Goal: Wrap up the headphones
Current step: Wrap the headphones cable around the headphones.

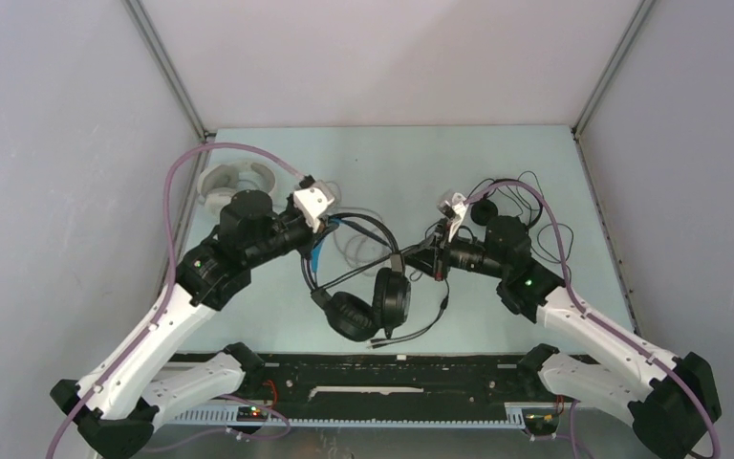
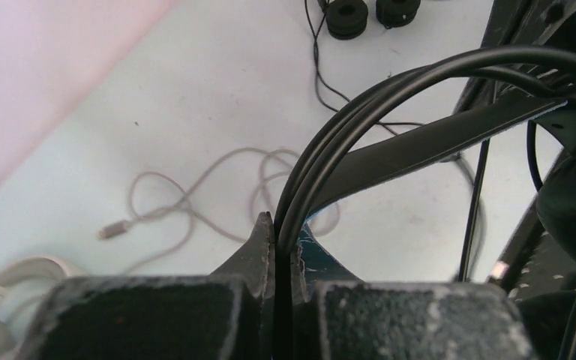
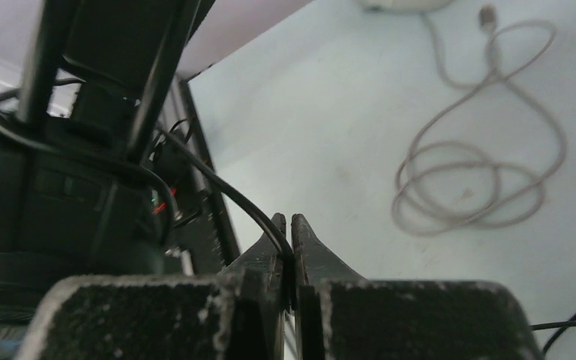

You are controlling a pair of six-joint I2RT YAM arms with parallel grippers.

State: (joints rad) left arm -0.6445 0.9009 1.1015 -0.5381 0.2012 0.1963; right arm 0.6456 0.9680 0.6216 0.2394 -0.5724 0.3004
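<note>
The black over-ear headphones (image 1: 371, 306) with the blue headband are held above the table's middle, ear cups toward the near edge. My left gripper (image 1: 323, 232) is at the headband end and is shut on their headband; the left wrist view shows its jaws (image 2: 283, 229) pinching it. My right gripper (image 1: 419, 256) is to the right of the ear cups, shut on their black cable (image 3: 247, 206). The white over-ear headphones (image 1: 232, 182) lie back left, their grey cable (image 1: 358, 251) loose on the table. The small black on-ear pair (image 1: 486, 210) lies behind the right arm.
The grey cable (image 2: 187, 206) coils on the table beyond my left fingers and also shows in the right wrist view (image 3: 480, 176). The on-ear pads (image 2: 346, 16) lie at the far side. A black rail (image 1: 373, 368) runs along the near edge. Grey walls enclose three sides.
</note>
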